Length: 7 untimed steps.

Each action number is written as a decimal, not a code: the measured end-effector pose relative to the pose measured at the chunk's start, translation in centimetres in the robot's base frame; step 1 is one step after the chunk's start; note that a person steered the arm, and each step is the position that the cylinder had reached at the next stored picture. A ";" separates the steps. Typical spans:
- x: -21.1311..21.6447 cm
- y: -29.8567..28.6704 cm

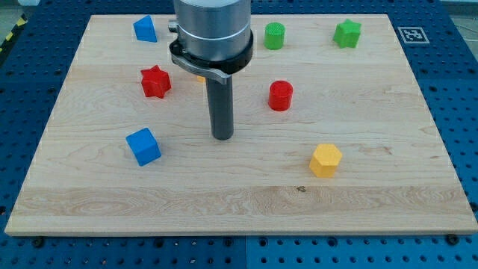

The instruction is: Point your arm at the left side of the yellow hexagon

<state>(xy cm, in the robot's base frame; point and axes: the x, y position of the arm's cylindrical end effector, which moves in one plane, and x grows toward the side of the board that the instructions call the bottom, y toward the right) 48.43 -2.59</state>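
Yellow hexagon (pixel 326 160) lay toward board's (pixel 388 202) lower right. My tip (pixel 222 137) stood well apart on its left, touching no block, between blue cube (pixel 143 146) and hexagon.

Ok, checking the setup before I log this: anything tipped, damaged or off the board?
Nothing stands out. All eight blocks sit flat on the board; my tip rests mid-board, left of the yellow hexagon, touching none.
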 end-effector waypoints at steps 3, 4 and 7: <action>3.1 2.8; 3.8 3.6; 5.2 5.2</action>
